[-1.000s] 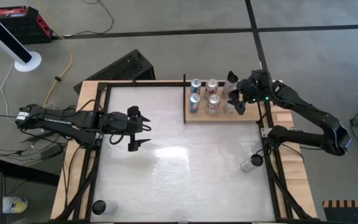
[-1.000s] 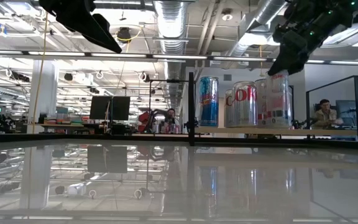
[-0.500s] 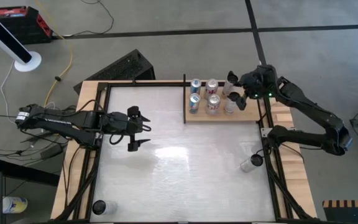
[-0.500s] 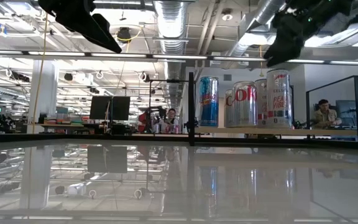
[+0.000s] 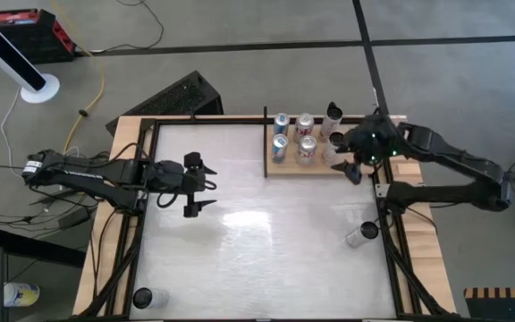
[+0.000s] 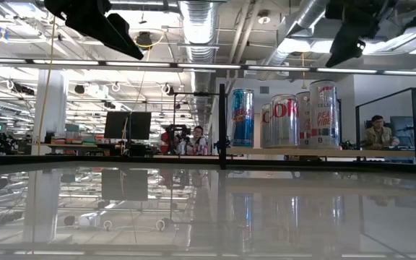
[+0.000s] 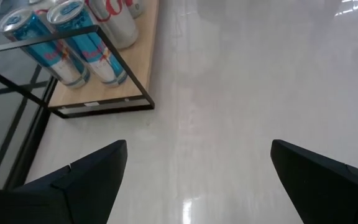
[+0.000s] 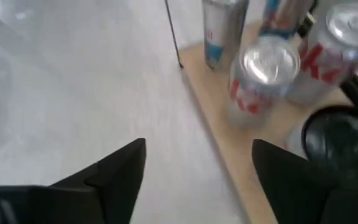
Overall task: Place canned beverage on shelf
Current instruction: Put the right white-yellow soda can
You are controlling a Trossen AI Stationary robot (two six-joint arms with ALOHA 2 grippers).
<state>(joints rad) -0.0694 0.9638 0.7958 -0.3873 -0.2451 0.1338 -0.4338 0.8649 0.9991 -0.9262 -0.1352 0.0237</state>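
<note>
While our right hand [image 5: 350, 166] hangs over the near right corner of the shelf [image 5: 286, 170], its fingers stand apart and grasp nothing; our right wrist view shows the two dark fingers [image 8: 114, 171] spread wide over the white counter [image 5: 266, 241] just beside the shelf's edge. From the low view we see this hand [image 6: 347, 45] raised above the tops of the cans, clear of all of them.

Just beside it on the shelf stands the nearest can, a pale one with pink lettering [image 6: 324, 115], upright at the right end of the row. Next to that we see two silver cans with red lettering [image 5: 307, 148], and further along two blue and silver cans [image 5: 279, 148], all upright on the tan wood panel inside the black rails. Our left wrist view catches the blue cans [image 7: 73, 53] standing at the shelf's end.

Further out on the counter, near the right edge, we see one more can standing by itself [image 5: 362, 234], well apart from the shelf. Another dark-topped can [image 5: 142, 297] stands at the near left corner of the counter.

Our left hand [image 5: 200, 184] waits over the left part of the counter, well apart from the shelf, its fingers [image 7: 89, 177] released and spread wide with nothing between them. Beyond the counter, in the low view, we see a person [image 6: 378, 133] seated at the right of the room.
</note>
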